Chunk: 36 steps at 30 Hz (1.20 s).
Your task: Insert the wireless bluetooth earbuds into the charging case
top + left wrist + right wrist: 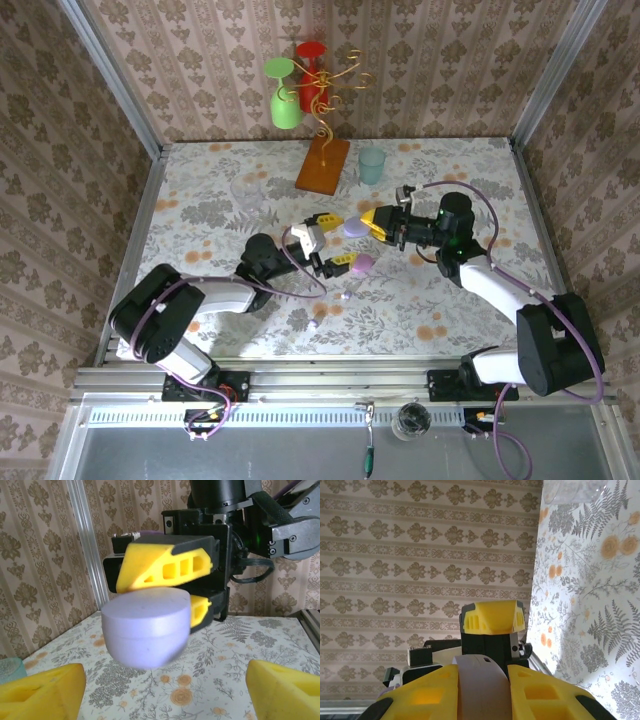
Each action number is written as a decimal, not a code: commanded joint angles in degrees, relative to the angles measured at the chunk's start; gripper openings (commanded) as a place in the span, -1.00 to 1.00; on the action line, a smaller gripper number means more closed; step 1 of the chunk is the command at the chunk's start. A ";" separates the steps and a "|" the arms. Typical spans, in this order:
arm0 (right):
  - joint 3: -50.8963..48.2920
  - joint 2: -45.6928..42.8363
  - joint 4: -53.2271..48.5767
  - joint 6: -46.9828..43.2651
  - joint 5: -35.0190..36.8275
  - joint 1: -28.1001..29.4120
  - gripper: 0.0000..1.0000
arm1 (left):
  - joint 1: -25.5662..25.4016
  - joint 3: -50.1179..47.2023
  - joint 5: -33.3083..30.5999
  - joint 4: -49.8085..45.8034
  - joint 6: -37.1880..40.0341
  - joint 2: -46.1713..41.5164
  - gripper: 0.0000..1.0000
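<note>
My right gripper (368, 222) is shut on a pale purple charging case (352, 228) and holds it above the middle of the table. In the right wrist view the case (482, 690) sits tight between the yellow fingers (425, 695). My left gripper (335, 242) is open, its fingers still short of the case. In the left wrist view the case (146, 627) hangs ahead, and the left fingers (42, 690) stand far apart at the bottom corners. Two tiny pale earbuds (347, 295) (312, 325) lie on the cloth nearer the arm bases.
A pinkish-purple rounded case (362, 263) lies by the left gripper's nearer finger. At the back stand a gold rack (322, 165) on a wooden base with a green and a red glass, a teal cup (371, 165) and a clear glass (250, 190).
</note>
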 commanded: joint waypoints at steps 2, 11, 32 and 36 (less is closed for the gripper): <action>0.48 1.02 3.40 1.47 0.91 1.34 -0.68 | -0.34 2.45 1.11 1.98 -0.12 1.03 0.55; -0.07 1.05 4.84 1.91 1.02 1.96 -0.71 | -0.82 3.87 1.84 2.07 -2.57 2.01 0.31; 0.04 1.97 4.28 0.47 0.84 1.98 -0.73 | -1.16 5.93 2.15 2.02 -8.17 3.51 0.00; 0.11 1.84 4.29 0.51 0.97 1.96 -0.72 | -1.18 6.05 2.58 2.07 -8.33 3.63 -0.11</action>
